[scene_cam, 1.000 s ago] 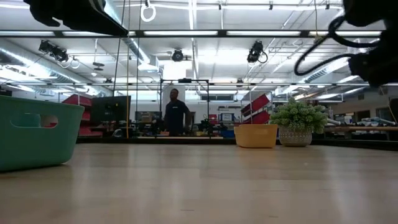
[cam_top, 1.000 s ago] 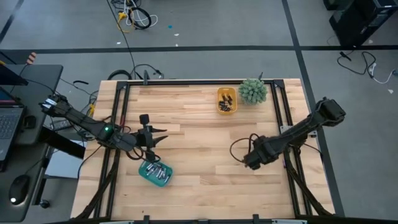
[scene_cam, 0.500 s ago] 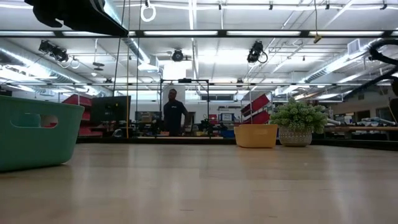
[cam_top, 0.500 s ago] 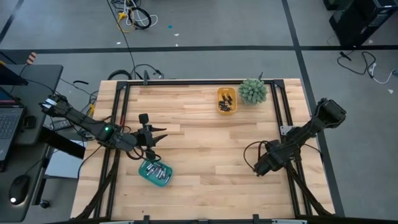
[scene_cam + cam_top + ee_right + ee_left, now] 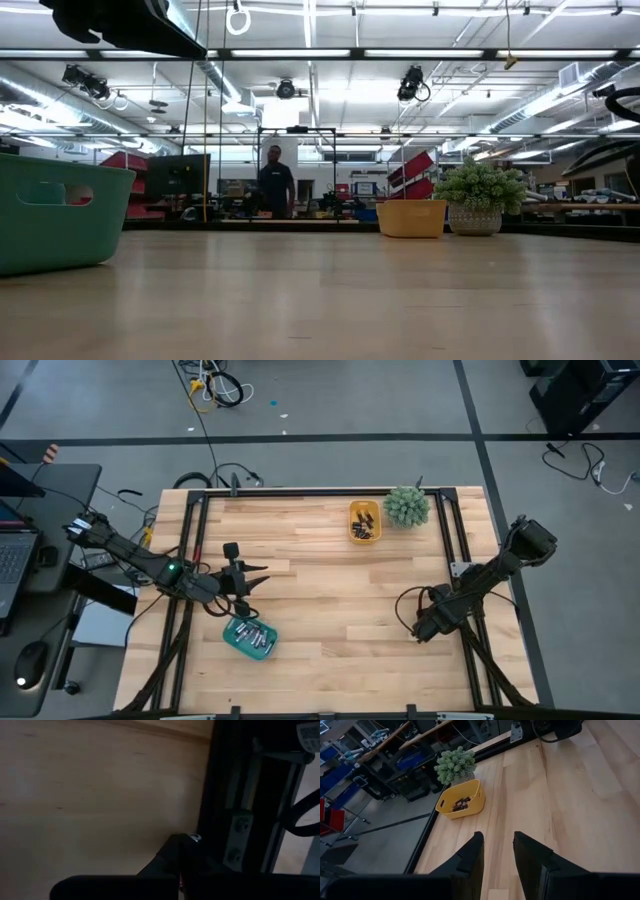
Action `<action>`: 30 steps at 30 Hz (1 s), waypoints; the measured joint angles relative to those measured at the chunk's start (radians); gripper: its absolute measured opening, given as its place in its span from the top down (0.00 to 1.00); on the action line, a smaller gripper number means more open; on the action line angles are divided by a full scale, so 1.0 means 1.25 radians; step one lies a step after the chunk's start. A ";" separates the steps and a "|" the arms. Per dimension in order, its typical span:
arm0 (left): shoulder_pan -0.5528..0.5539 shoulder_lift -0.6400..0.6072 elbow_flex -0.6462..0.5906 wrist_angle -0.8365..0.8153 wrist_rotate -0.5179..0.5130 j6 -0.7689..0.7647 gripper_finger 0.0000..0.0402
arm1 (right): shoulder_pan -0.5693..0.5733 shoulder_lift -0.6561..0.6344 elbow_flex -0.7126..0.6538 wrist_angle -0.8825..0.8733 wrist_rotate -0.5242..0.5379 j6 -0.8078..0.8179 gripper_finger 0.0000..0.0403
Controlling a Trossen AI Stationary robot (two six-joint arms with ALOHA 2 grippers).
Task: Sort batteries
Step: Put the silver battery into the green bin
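Observation:
Dark batteries [image 5: 365, 528] lie in a small yellow tray [image 5: 364, 510] at the table's far side; the tray also shows in the left wrist view [image 5: 461, 802]. Silvery batteries [image 5: 253, 636] lie in a teal tray [image 5: 238, 644] near the front left. My left gripper [image 5: 247, 580] hovers open and empty just beyond the teal tray's far side; its fingers are apart in its wrist view [image 5: 497, 851]. My right gripper [image 5: 424, 626] is low over the table's right side, by the frame rail, with its fingers shut [image 5: 181, 857] and nothing visible between them.
A small potted plant [image 5: 407, 506] stands next to the yellow tray at the far right. Black frame rails [image 5: 455, 550] run along the table's edges. Bare wood [image 5: 330, 590] lies between the two arms. A person [image 5: 272, 185] stands far behind the table.
My right gripper has drawn back toward the table's right and near edges, and its arm has left the low view. The left arm and both trays have kept still.

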 joint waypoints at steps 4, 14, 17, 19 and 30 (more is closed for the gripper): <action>0.000 0.000 0.000 0.001 0.000 0.003 0.74 | 0.002 0.001 0.016 0.013 0.062 -0.001 1.00; 0.001 0.000 0.000 0.005 -0.001 0.003 0.74 | -0.012 0.001 0.120 -0.177 0.062 -0.006 1.00; 0.001 0.000 0.000 0.004 -0.001 0.002 0.74 | -0.002 0.001 0.102 -0.141 0.000 -0.004 1.00; 0.001 0.000 0.000 0.004 -0.001 0.001 0.74 | 0.003 0.001 0.075 -0.102 -0.029 0.007 1.00; 0.001 0.001 0.000 0.002 -0.001 -0.001 0.74 | 0.026 0.001 0.030 0.017 0.055 0.046 1.00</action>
